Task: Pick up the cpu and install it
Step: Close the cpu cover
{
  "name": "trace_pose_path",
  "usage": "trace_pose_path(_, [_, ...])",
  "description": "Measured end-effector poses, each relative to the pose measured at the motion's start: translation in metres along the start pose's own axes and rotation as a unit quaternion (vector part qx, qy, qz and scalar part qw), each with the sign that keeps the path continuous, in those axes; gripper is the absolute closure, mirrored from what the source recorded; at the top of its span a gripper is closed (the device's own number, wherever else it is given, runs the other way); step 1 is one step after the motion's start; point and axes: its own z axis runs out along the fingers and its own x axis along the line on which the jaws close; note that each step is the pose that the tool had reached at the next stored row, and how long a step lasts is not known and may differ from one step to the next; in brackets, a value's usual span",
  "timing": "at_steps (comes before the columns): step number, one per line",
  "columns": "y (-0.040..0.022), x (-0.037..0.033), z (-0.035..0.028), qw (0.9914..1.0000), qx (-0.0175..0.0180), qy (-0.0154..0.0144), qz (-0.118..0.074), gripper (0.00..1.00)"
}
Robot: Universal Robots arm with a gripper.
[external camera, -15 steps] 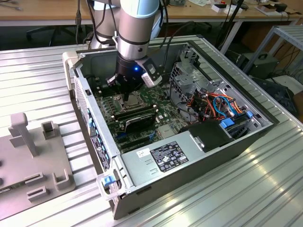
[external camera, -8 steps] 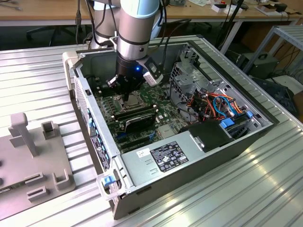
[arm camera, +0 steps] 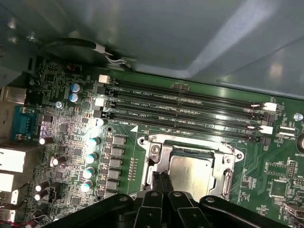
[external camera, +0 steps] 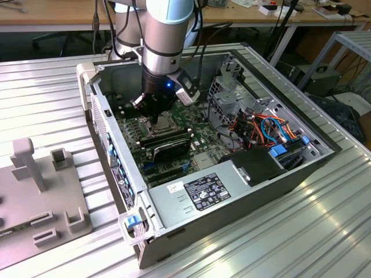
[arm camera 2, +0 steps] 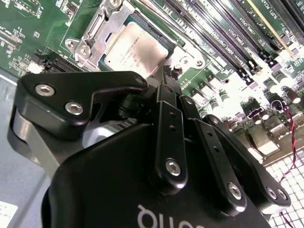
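The cpu [arm camera: 194, 172], a flat square chip with a dull silver top, lies in the metal-framed socket [arm camera: 154, 151] on the green motherboard [external camera: 200, 142]; it also shows in the second wrist view [arm camera 2: 135, 46] and in the exterior view [external camera: 164, 123]. My gripper [arm camera: 161, 181] hangs just above the socket's edge, beside the cpu. Its two black fingers [arm camera 2: 170, 102] are pressed together with nothing between them. In the exterior view the gripper [external camera: 155, 117] reaches down into the open computer case [external camera: 243, 194].
Long memory slots [arm camera: 190, 111] run beside the socket. A black memory stick block [external camera: 168, 145], a power supply [external camera: 203, 191], and orange and blue cables [external camera: 272, 130] fill the case. A grey fixture [external camera: 35, 191] stands on the ribbed metal table at the exterior view's left.
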Motion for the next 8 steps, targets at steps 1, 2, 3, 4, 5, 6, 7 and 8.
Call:
trace_pose_path(1, [0.0003, 0.0015, 0.0006, 1.00000, 0.0002, 0.0000, 0.000, 0.89])
trace_pose_path(2, [0.0004, 0.0027, 0.0018, 1.00000, 0.0003, -0.0001, 0.000, 0.89])
trace_pose_path(3, [0.0004, 0.0033, 0.0029, 1.00000, 0.0004, 0.0000, 0.000, 0.89])
trace_pose_path(4, [0.0002, 0.0035, 0.0040, 1.00000, 0.0003, 0.0000, 0.000, 0.89])
trace_pose_path(5, [0.0001, 0.0036, 0.0056, 1.00000, 0.0004, 0.0000, 0.000, 0.89])
trace_pose_path(6, [0.0000, 0.0036, 0.0056, 1.00000, 0.0004, 0.0001, 0.000, 0.89])
trace_pose_path(7, [0.0000, 0.0036, 0.0057, 1.00000, 0.0004, 0.0001, 0.000, 0.89])
trace_pose_path(8, [0.0000, 0.0031, 0.0060, 1.00000, 0.0003, 0.0000, 0.000, 0.89])
